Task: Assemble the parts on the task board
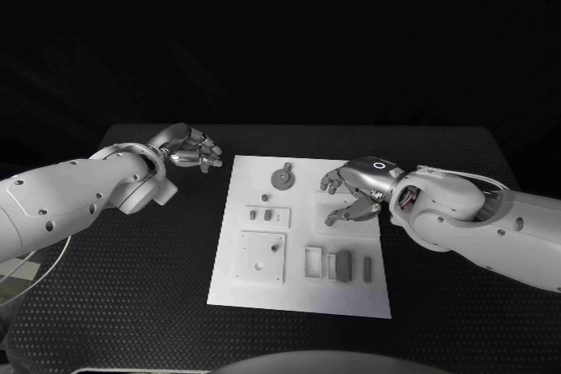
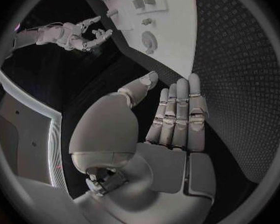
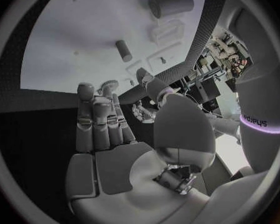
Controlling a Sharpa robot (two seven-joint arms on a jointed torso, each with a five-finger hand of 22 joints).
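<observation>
Right hand (image 1: 357, 187), silver and many-fingered, hovers over the far right part of the white rectangular task board (image 1: 351, 297), fingers apart and curved downward, holding nothing. Nearest loose part, by my judgement, is the small grey cylinder under this hand. Left hand (image 1: 187, 149) sits off the board's far left corner, fingers loosely curled, empty, and farther from the cylinder.

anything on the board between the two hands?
Head view: a round grey part on the task board lies between the left hand and right hand.
</observation>
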